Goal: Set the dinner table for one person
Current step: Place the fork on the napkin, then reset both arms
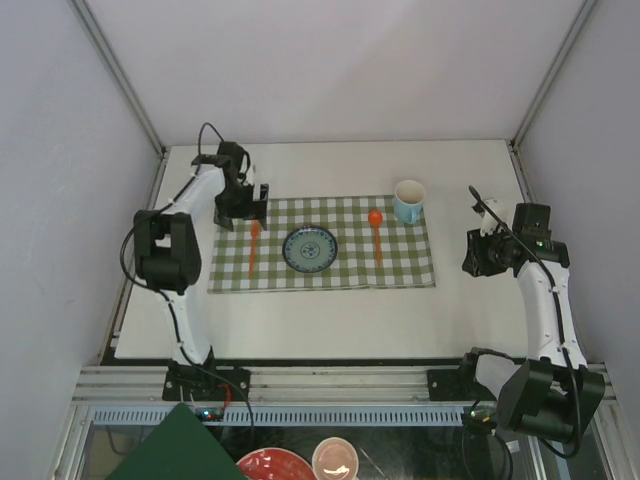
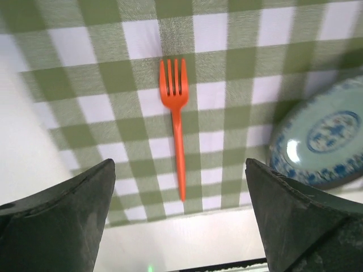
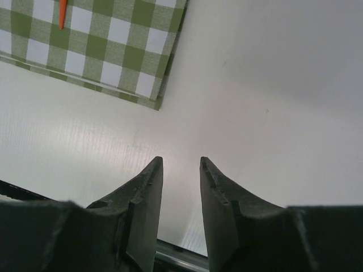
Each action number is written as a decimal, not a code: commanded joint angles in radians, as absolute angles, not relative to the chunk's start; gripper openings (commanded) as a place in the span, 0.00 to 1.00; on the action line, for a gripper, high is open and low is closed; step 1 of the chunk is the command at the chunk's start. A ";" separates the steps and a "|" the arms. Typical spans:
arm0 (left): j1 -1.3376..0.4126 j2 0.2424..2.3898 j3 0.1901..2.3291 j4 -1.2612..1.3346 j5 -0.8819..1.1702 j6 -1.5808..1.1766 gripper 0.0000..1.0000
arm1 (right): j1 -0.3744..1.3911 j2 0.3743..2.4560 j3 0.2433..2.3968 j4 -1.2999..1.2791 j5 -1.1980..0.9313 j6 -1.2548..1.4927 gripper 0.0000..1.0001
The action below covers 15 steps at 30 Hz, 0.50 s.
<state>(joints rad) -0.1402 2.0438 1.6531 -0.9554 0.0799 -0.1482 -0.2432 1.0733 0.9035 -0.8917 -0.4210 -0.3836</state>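
Observation:
On the off-white dinner table (image 1: 330, 310) lies a green-and-white checked cloth (image 1: 400, 265). A blue-patterned plate (image 1: 310, 248) sits at its middle, with an orange fork (image 1: 253, 245) to the left and an orange spoon (image 1: 376, 230) to the right. A pale blue cup (image 1: 408, 201) stands at the cloth's far right corner. My left gripper (image 1: 245, 210) hangs open just above the fork (image 2: 177, 130), whose handle lies free between the wide-apart fingers (image 2: 85, 215); the plate (image 2: 323, 141) is beside it. My right gripper (image 3: 180, 161) is narrowly open and empty over bare table (image 3: 272, 102), right of the cloth (image 3: 113, 51).
Grey walls enclose the table on three sides. Below the near edge, off the table, sit a red bowl (image 1: 275, 465), a pinkish cup (image 1: 335, 460) and a dark green sheet (image 1: 165, 450). The arm bases stand at the near edge.

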 commanded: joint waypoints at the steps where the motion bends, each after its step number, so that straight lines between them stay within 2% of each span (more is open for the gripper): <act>1: -0.130 1.799 1.796 -1.092 0.085 -0.022 1.00 | -0.257 1.044 0.916 -0.886 -0.442 -0.401 0.35; 3: -0.128 1.710 1.779 -1.132 0.081 0.080 1.00 | -0.259 1.035 0.917 -0.887 -0.446 -0.401 0.40; 6: -0.118 1.480 1.587 -1.074 0.067 0.187 1.00 | -0.258 1.020 0.920 -0.887 -0.449 -0.399 0.46; 11: -0.102 1.064 1.234 -1.013 0.322 0.418 1.00 | -0.242 1.017 0.925 -0.904 -0.474 -0.410 0.57; 15: -0.101 0.867 1.055 -0.925 0.389 0.422 1.00 | -0.203 1.015 0.928 -0.928 -0.509 -0.426 0.64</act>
